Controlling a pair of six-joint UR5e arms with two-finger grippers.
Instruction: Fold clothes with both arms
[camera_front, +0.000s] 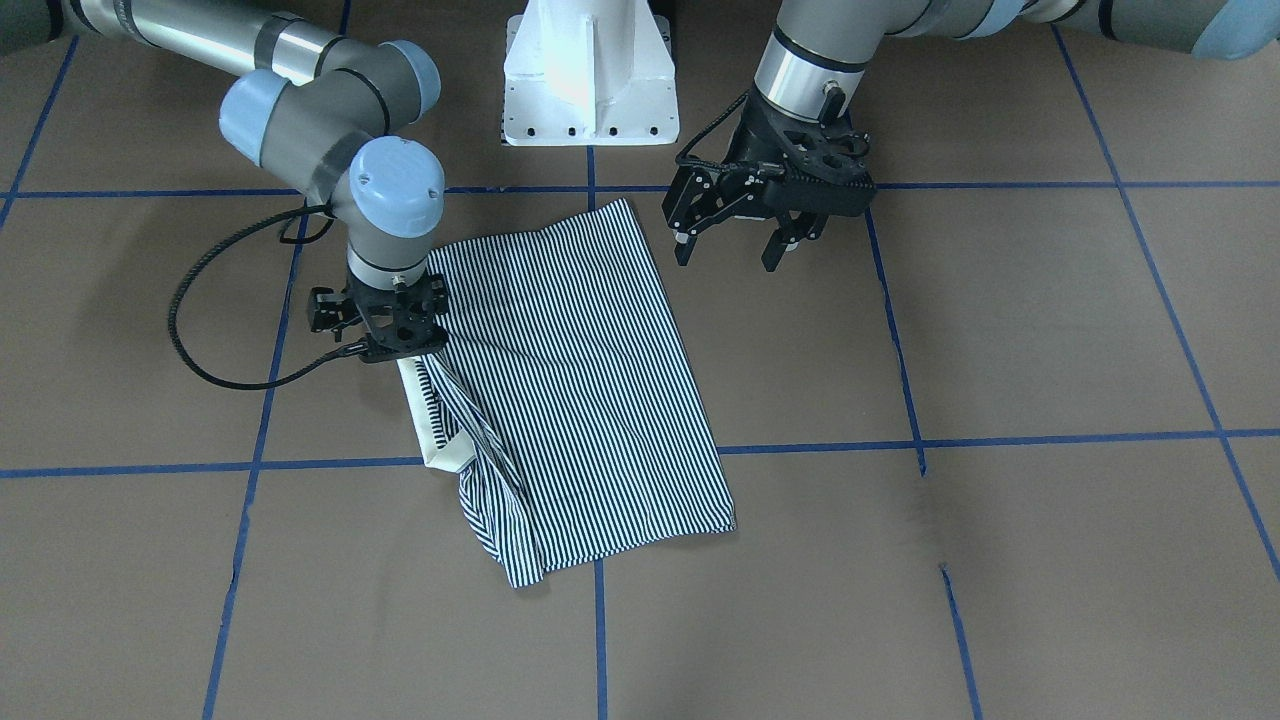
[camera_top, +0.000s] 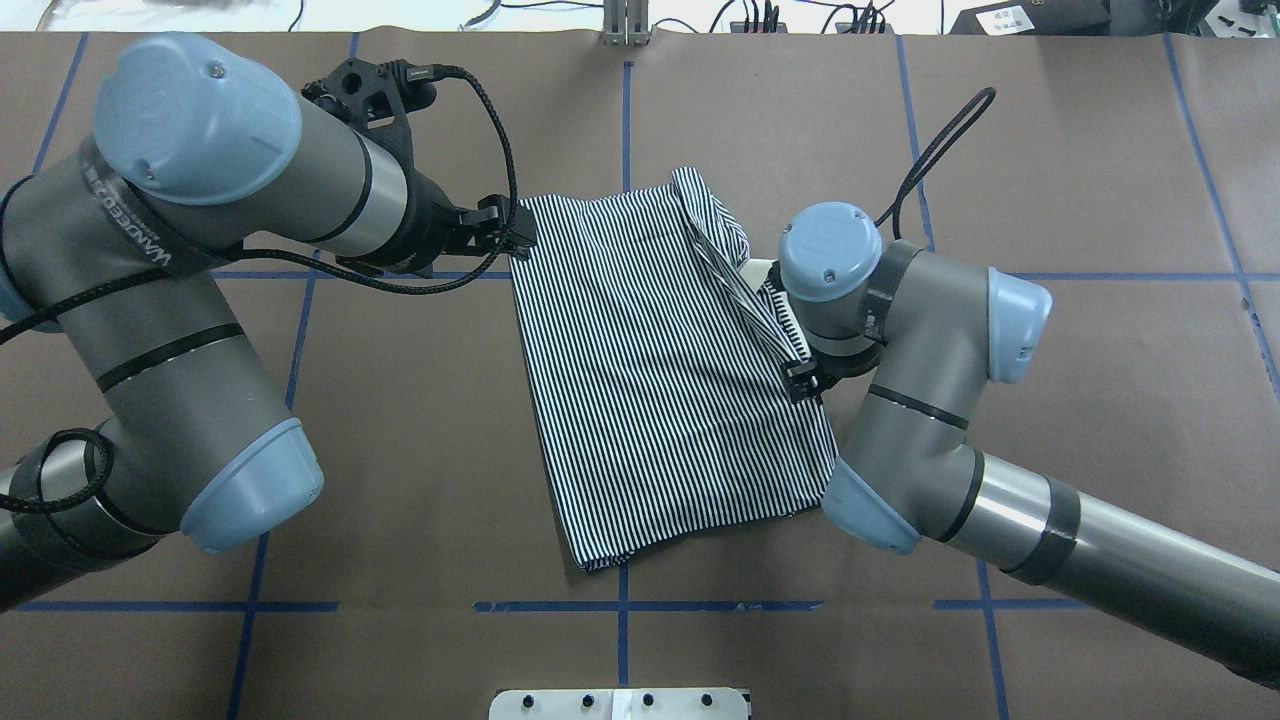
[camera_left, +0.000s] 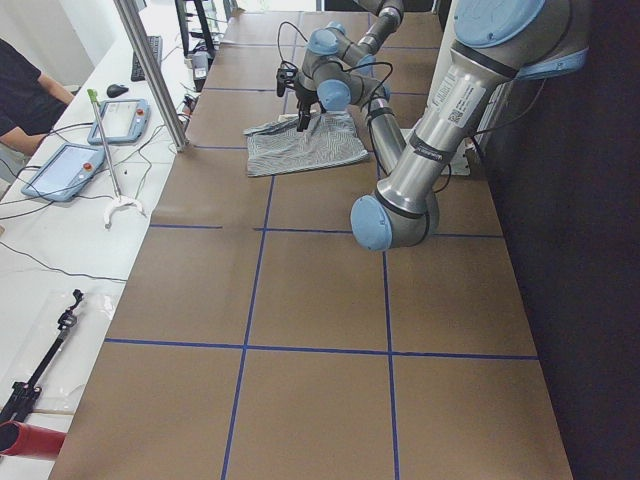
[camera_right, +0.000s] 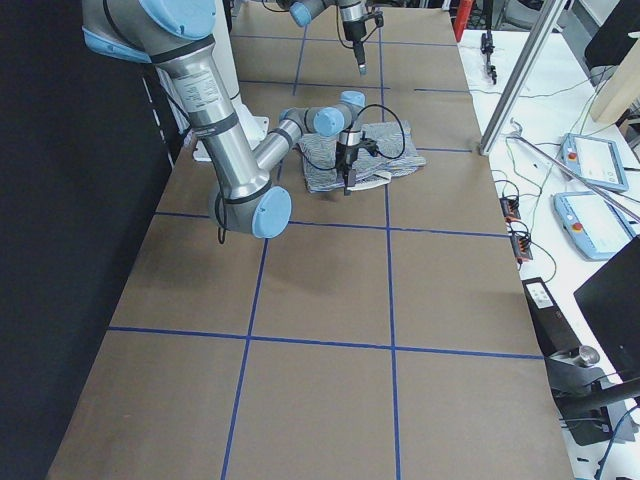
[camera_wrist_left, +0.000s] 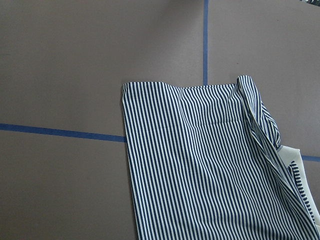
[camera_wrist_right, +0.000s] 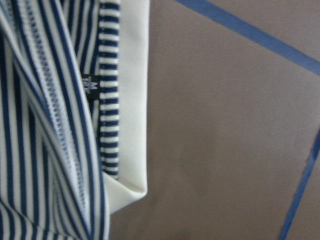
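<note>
Across the counter (camera_front: 1000, 350) from the robot, the front view gives you the striped shirt (camera_front: 590, 380) lying as a folded panel just before the white base (camera_front: 590, 80). The left hand (camera_front: 730, 250) hangs wide open, raised beside the shirt's edge, holding nothing. The right hand (camera_front: 398, 342) is down at the collar (camera_front: 432, 435) side, where cloth bunches; it is wide open, gripping nothing. Overhead, its wrist hides the fingers. Both side views show the hands too small to add anything. From the left wrist you see a flat, layered corner: a shallow pinch there could, I judge, catch only the top layer and peel the fold apart. From the right wrist the collar sits loose and doubled over; lift that side alone and the whole panel may drag and skew. No basket, box or bin shows anywhere; the shirt rests straight on the counter.
</note>
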